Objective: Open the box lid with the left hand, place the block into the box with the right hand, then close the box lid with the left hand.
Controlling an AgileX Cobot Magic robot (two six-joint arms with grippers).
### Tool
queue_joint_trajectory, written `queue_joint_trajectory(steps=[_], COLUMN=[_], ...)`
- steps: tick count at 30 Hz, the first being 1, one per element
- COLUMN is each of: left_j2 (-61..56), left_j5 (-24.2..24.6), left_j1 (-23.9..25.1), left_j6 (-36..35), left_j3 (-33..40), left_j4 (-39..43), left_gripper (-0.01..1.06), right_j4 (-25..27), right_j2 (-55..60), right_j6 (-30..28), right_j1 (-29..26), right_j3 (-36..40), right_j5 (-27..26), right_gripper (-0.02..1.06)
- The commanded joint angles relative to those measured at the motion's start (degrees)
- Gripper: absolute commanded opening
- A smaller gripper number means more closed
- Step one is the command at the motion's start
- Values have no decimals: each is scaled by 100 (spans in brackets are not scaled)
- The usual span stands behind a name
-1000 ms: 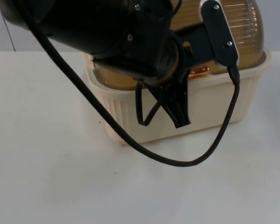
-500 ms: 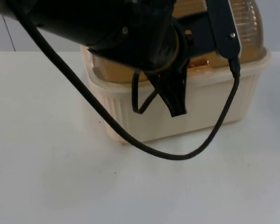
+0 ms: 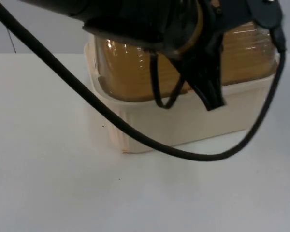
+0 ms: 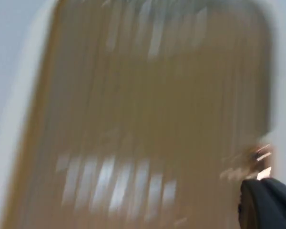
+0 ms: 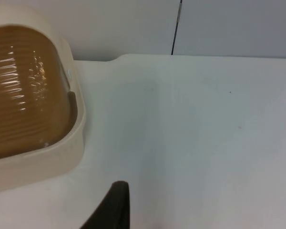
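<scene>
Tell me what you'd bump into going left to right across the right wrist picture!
Box with its brown lid → right hand's black fingertip → bare white table.

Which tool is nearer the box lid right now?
Left. The left tool hangs right at the amber box lid; the right tool waits over bare table beside the box.

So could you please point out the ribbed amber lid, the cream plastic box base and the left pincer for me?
Ribbed amber translucent lid (image 3: 135,67): top view, on its front face.
Cream plastic box base (image 3: 174,123): top view, on its front wall.
Left pincer (image 3: 212,99): top view, near the black fingertips, in front of the box.
</scene>
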Motion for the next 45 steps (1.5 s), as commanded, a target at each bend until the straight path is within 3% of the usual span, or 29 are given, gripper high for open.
queue_joint_trajectory(steps=[1,4,18,45], left_j2=[-84,-1,890,1078], left_j5=[-528,-867,-601,-898], left_j1=[-29,-29,-18,378], left_j6=[71,156,445,445], left_j3=[-4,-4,-465,-579], left_j4=[-489,-607,-550,-654], left_gripper=[0,0,0,0], right_j4=[35,34,128,128], right_j2=[-19,-19,-19,-19], right_j6=[-42,-42,-19,-19], right_j1=[-17,-17,-17,-17], right_j3=[-42,-42,-42,-42], right_j5=[18,54,179,129], right_gripper=[101,101,101,101])
